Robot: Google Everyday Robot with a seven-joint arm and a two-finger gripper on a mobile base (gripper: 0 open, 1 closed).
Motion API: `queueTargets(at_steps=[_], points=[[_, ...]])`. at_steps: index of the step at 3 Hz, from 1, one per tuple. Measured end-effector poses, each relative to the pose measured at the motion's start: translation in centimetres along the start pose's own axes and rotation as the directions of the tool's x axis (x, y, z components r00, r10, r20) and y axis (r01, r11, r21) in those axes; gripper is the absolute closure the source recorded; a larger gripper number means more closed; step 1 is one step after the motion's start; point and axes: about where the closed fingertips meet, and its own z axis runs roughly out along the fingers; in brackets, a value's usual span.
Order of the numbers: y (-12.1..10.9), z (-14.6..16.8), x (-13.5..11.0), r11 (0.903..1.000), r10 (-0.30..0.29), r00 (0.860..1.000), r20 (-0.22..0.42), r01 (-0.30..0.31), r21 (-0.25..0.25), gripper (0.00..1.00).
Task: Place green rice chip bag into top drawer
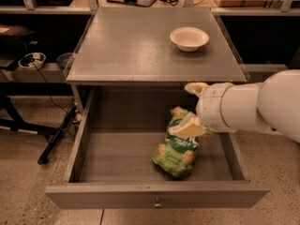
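Gripper (pixel 191 108) spread wide over the open drawer (pixel 117 198), lower finger (pixel 186 127) at the bag's top; bag (pixel 177 149) lies inside, right of centre.

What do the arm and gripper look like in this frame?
Arm: thick, smooth white cylindrical shell with a thin seam ring near the wrist. The gripper, over the top drawer, has two cream-yellow wedge-shaped fingers. No cables or markings visible.

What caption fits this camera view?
Green rice chip bag lies in the pulled-out top drawer, gripper open over its upper end, white bowl on the tabletop above.
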Motion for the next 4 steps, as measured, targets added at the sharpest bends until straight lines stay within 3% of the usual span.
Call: queueTargets(at_steps=[1, 2, 4], points=[[0.03, -0.30, -0.26, 1.0000, -0.006, 1.000, 0.007, 0.006, 0.003, 1.00], [0.03, -0.30, -0.26, 1.0000, -0.007, 1.000, 0.007, 0.007, 0.003, 0.98], [0.03, -0.30, -0.26, 1.0000, -0.007, 1.000, 0.007, 0.007, 0.003, 0.52]])
